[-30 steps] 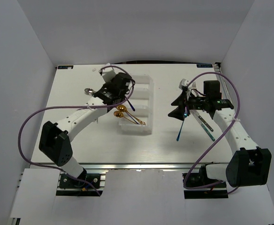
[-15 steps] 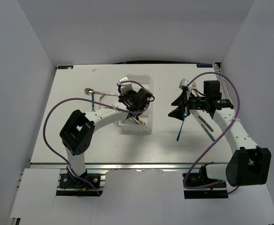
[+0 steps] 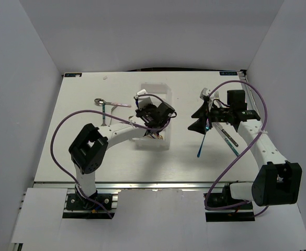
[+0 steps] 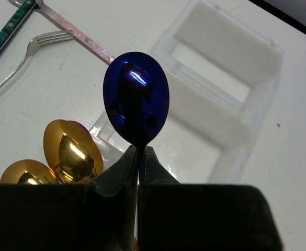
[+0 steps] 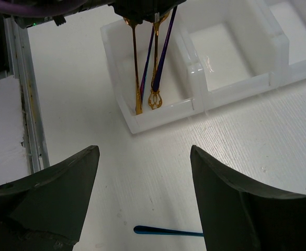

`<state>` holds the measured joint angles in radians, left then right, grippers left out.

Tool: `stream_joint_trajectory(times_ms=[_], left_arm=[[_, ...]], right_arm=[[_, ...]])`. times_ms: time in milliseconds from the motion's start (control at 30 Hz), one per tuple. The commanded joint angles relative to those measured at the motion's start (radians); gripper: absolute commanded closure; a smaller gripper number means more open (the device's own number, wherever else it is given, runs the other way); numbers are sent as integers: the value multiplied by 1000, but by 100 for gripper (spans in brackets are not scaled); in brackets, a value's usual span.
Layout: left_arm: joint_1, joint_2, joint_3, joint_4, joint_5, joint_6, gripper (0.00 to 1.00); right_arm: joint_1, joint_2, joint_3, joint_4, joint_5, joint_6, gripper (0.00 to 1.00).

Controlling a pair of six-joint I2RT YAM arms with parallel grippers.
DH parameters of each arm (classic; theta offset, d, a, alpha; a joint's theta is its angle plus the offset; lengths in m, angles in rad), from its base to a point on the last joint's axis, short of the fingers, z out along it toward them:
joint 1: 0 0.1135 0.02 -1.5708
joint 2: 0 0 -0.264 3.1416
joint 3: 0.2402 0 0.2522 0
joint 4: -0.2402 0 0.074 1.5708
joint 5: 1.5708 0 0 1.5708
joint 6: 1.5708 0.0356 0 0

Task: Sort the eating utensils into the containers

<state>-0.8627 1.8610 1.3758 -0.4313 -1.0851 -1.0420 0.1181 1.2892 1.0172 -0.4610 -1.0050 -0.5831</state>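
A blue spoon (image 4: 136,97) is being pinched by the left end effector (image 4: 139,157) above the tray (image 4: 257,89), beside the gold spoons (image 4: 71,151); release is probably being called for next. The right end effector (image 5: 145,157) is hanging wide open, empty.

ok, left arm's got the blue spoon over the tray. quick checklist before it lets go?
1. Grip: left gripper is shut on the blue spoon just under its bowl. ok
2. Compartment: the spoon's handle hangs in the end compartment of the tray, beside the gold spoons. ok
3. Handle tip resting on the tray floor: cannot tell
4. Right gripper clear of the drop: open, over the table, apart from the tray. ok
5. Next pick: blue utensil lies flat on the table below the right gripper, nothing on it. ok
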Motion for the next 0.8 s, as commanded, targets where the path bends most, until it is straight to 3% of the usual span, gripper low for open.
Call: stream_joint_trajectory(times_ms=[0, 333, 600, 767], left_arm=[[-15, -26, -23, 5, -35, -44, 97], [-27, -46, -57, 0, -3, -82, 76], [-39, -74, -72, -11, 59, -87, 64], [-42, -111, -86, -15, 85, -84, 62]], right_arm=[[-5, 5, 1, 19, -21, -9, 23], [-5, 10, 0, 19, -18, -11, 23], [-3, 15, 1, 18, -17, -12, 23], [-5, 16, 0, 18, -14, -12, 23]])
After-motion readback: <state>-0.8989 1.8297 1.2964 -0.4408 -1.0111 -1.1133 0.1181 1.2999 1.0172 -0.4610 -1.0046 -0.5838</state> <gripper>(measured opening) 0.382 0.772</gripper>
